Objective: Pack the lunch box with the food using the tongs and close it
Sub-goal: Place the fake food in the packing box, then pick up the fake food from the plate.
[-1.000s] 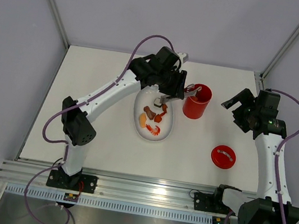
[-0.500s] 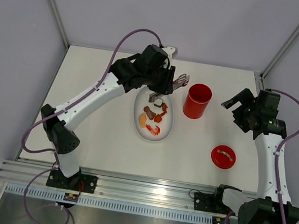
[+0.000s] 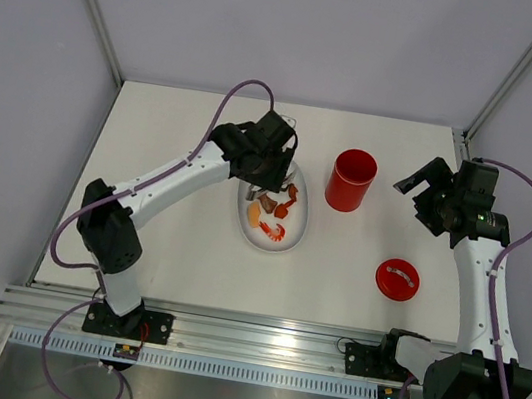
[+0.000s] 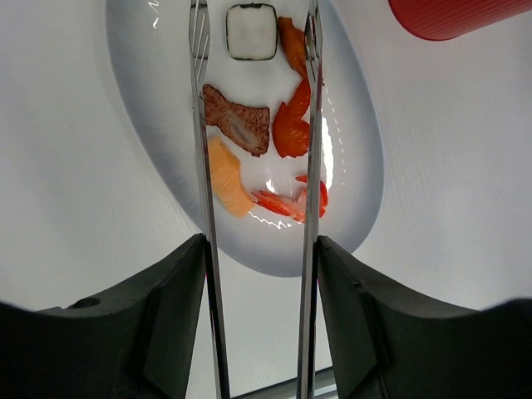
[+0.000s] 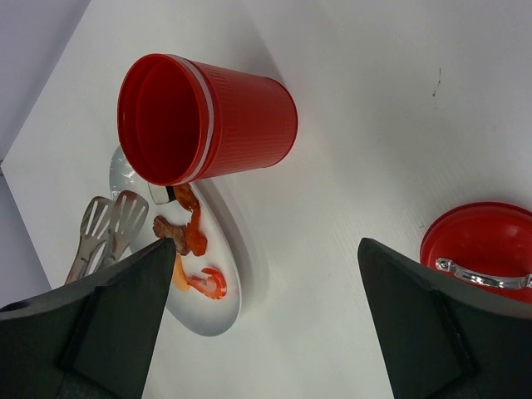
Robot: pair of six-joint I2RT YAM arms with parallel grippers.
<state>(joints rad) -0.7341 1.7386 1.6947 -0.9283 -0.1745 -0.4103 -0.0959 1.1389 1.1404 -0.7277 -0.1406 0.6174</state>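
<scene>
Tongs point(image 4: 202, 166) bracket food point(image 4: 241, 125) inside plate point(image 4: 150, 100) rim — lunch box point(image 3: 351, 181) just beside.

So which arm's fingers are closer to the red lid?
Right. The right fingers hang beyond the lid, farther up the table; the left fingers hold the tongs over the plate, past the lunch box.

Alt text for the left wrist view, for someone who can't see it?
The tongs, held in the left end effector, reach with arms apart over a white plate of toy food, its white-topped piece seen between their tips. A brown chunk, orange pieces and a red shrimp lie nearer the camera; the red lunch box edges the top right corner.
</scene>
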